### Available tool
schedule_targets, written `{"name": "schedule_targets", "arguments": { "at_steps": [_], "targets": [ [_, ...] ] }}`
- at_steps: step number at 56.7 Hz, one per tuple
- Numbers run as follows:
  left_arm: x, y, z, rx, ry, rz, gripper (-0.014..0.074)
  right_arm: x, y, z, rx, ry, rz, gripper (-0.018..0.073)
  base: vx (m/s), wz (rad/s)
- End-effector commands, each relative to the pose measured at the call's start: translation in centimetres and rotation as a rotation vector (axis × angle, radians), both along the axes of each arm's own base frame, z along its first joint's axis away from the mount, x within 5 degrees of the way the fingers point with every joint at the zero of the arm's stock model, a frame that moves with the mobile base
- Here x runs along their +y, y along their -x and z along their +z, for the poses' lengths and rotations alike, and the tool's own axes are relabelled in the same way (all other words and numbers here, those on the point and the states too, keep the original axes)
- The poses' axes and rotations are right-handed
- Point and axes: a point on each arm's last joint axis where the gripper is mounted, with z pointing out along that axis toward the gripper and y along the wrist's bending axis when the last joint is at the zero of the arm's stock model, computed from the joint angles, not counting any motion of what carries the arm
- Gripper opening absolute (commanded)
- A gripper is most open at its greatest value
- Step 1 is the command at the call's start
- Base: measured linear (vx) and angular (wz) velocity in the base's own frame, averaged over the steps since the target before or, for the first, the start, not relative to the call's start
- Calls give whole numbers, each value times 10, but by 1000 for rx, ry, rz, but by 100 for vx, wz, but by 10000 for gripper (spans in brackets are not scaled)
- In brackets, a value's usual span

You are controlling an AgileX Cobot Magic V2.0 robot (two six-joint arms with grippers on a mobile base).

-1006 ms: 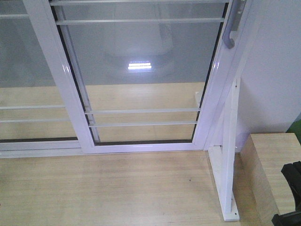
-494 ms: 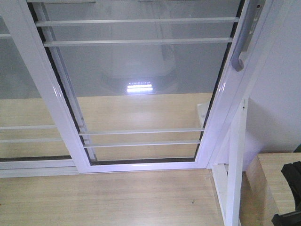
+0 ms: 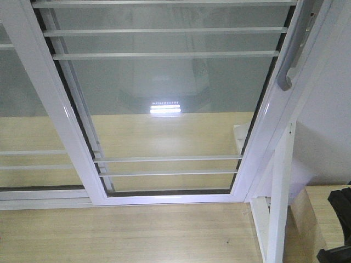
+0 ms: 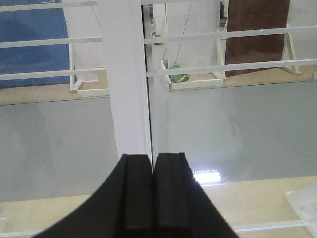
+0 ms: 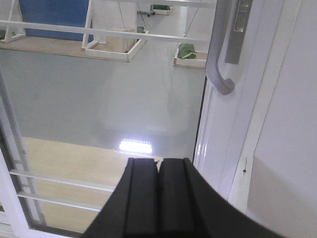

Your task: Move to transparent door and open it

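- door filled most of the front view: white frame, clear glass, three thin white bars near its top and a pair near its foot.
- the door's right stile lay against the jamb, and its bottom rail met the pale wood floor in front of it.
- handle: grey curved bar high on the door's right stile. in the right wrist view its lower end curled back to the stile, and a flat grey plate sat just beside it.
- side panel: barred glass too, left of the door, its edge tucked behind the door's left stile.
- right gripper: black fingers pressed together, gripping nothing. it faced the door's glass, below and left of the handle, and was apart from it.
- left gripper: fingers likewise pressed together, gripping nothing. it pointed at a white upright at the door's left side; could not tell which panel owned it.
- post: white upright near the door's lower right corner.
- box: pale wood, right of the door and beyond the post. a black part overlapped its far edge; could not tell what it was.
- glare: bright patch on the grey floor seen through the door's glass.
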Motion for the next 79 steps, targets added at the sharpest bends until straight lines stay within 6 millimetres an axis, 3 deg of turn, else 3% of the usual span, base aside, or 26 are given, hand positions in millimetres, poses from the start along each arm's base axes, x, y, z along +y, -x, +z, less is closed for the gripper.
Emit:
{"name": "schedule_targets", "arguments": {
  "at_steps": [1, 27, 38, 58, 71, 79],
  "targets": [
    [0, 0, 4, -82, 10, -4, -6, 0, -1, 7, -91, -10, 4, -1, -2, -3],
    [0, 0, 4, -82, 10, -4, -6, 0, -1, 6, -89, -9, 4, -1, 0, 0],
    [0, 0, 4, -82, 10, -4, -6, -2, 0, 1, -56, 111, -4, -1, 0, 0],
    [0, 0, 4, -83, 10, -4, -6, -3, 0, 0, -39, 117, -4, -1, 0, 0],
    [0, 0, 4, -83, 10, -4, -6, -3, -1, 5, -131, 285, 17, -1, 0, 0],
    [0, 0, 4, -83, 10, -4, -6, -2, -1, 12, -204, 289, 26, -1, 0, 0]
  ]
}}
